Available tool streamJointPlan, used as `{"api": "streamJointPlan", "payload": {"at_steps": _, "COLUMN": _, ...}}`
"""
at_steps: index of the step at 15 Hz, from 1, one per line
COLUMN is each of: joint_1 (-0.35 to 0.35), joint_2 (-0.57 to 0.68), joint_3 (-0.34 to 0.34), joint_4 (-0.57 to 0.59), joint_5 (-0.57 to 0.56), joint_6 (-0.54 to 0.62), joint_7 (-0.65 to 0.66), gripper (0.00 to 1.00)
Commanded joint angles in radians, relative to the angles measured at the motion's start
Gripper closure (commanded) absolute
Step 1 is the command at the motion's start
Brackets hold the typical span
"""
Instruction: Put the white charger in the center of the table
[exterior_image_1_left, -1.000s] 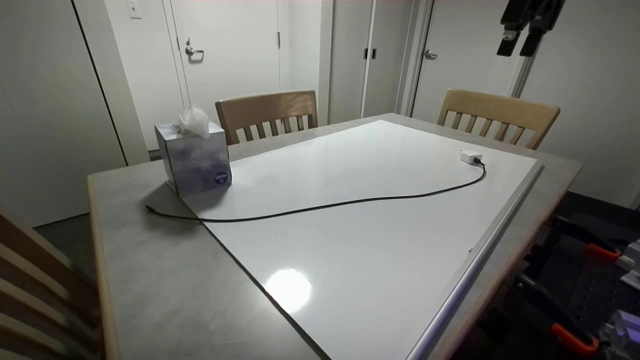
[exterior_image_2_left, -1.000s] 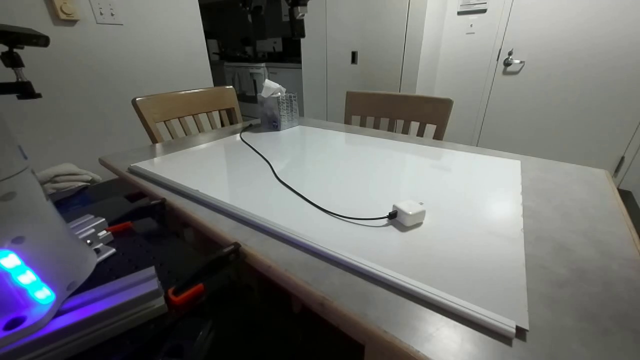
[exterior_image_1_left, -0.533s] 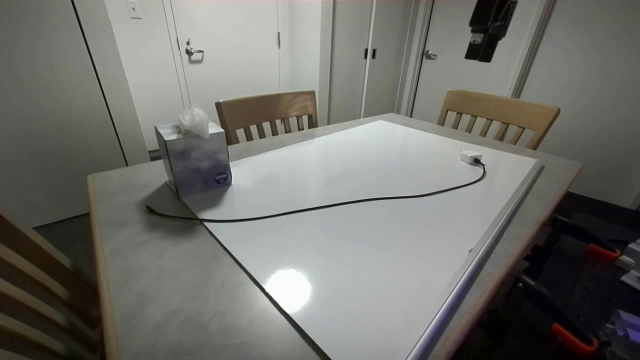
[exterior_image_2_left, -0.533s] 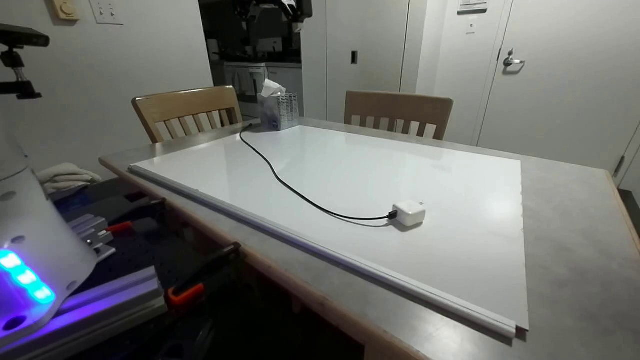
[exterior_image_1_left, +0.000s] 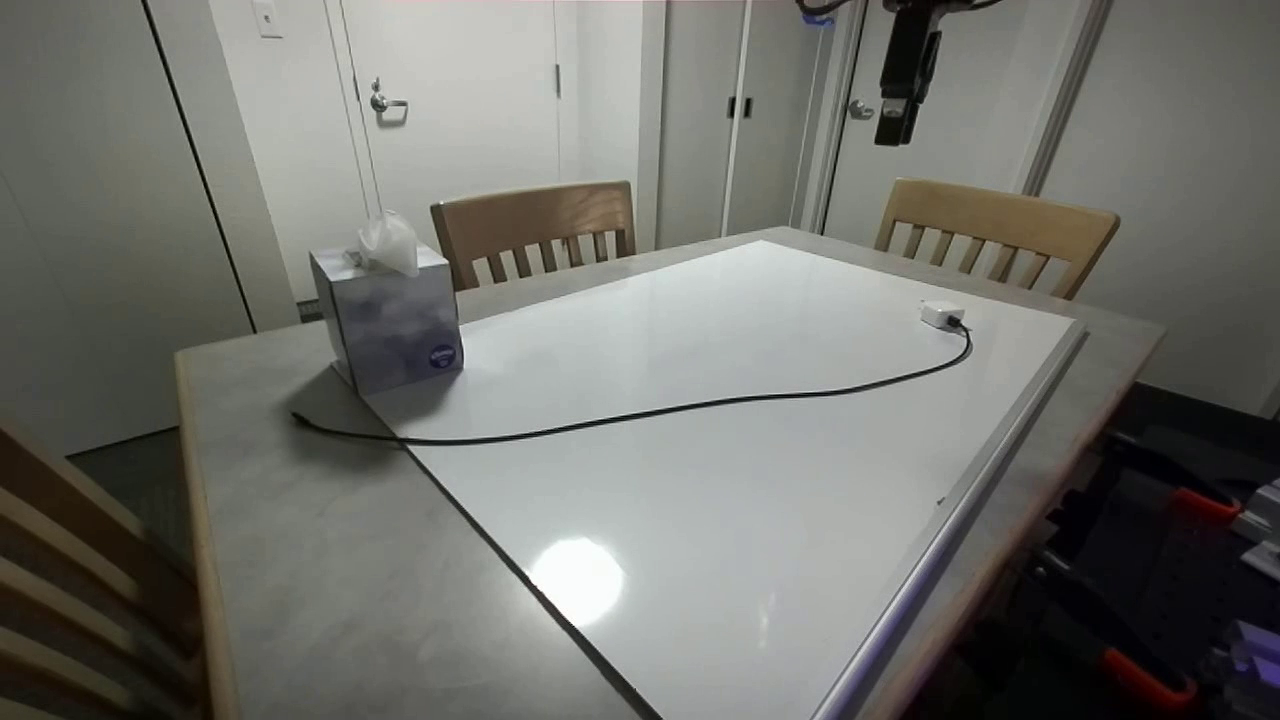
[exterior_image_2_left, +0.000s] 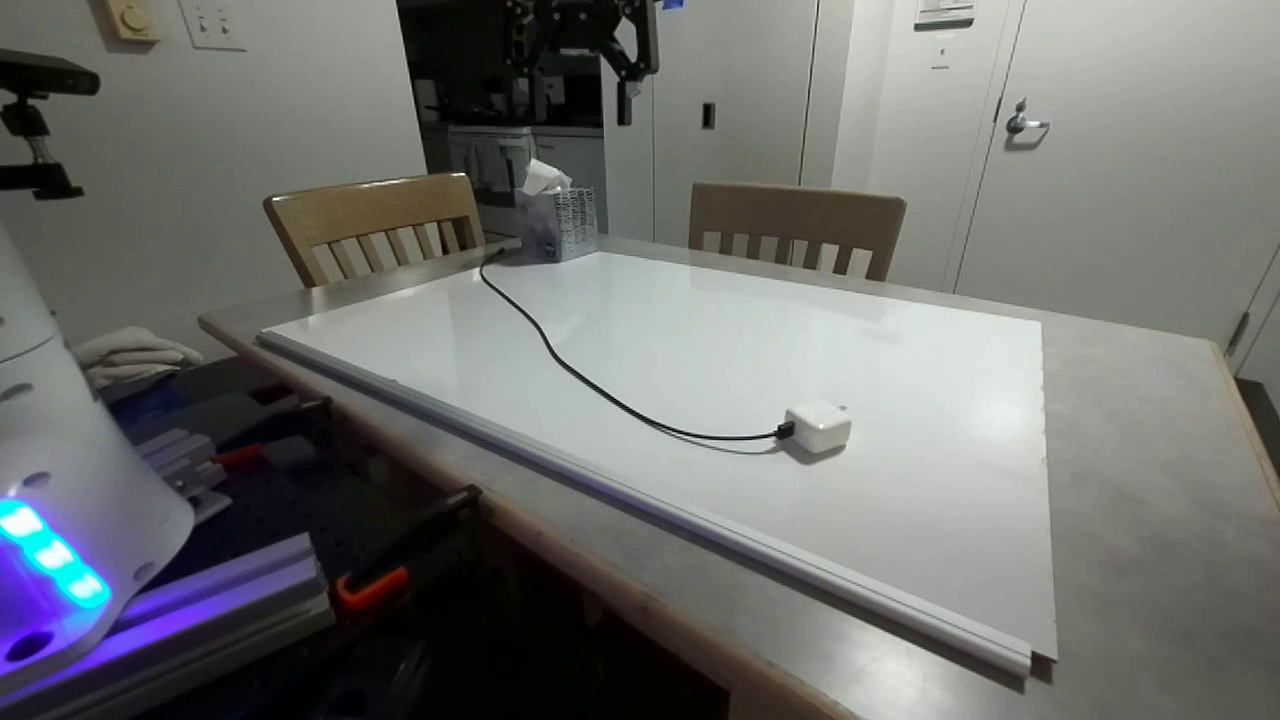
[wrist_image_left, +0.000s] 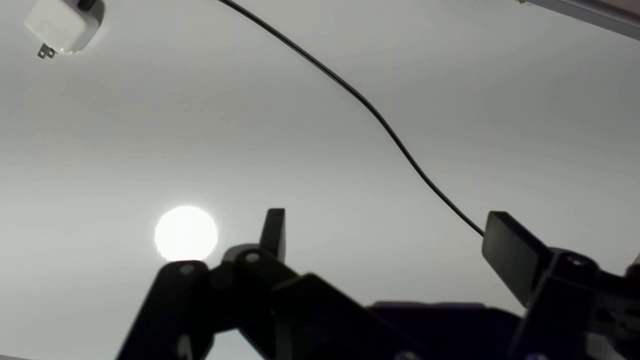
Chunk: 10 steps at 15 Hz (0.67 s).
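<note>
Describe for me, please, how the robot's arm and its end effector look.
In an exterior view, the arm's base is smooth, white and rounded, with grey oval marks and three glowing blue lights. The end effector is mostly black and jointed, with two flat, block-like fingertips.

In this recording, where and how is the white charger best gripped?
Probably by the sides of the white charger between its prongs and black cord, with the gripper coming straight down from above. It lies flat on the white panel, top uncovered; prongs and cord leave from opposite ends, so closing across the other two sides should avoid both.
</note>
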<state>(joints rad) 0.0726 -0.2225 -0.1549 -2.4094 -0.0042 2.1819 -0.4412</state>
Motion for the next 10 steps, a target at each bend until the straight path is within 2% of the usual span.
{"api": "streamJointPlan", "payload": {"at_steps": 1, "joint_1": -0.026, "joint_2": -0.009, "joint_3": 0.024, "joint_4": -0.002, "joint_5": 0.007, "joint_6": -0.002, "joint_7": -0.005, "gripper": 0.00}}
{"api": "streamJointPlan", "payload": {"at_steps": 4, "joint_1": -0.016, "joint_2": 0.028, "joint_3": 0.038, "joint_4": 0.032, "joint_5": -0.004, "joint_6": 0.000, "joint_7": -0.004, "gripper": 0.00}}
{"api": "streamJointPlan", "payload": {"at_steps": 10, "joint_1": 0.008, "joint_2": 0.191, "joint_3": 0.089, "joint_4": 0.189, "joint_5": 0.017, "joint_6": 0.011, "joint_7": -0.122, "gripper": 0.00}}
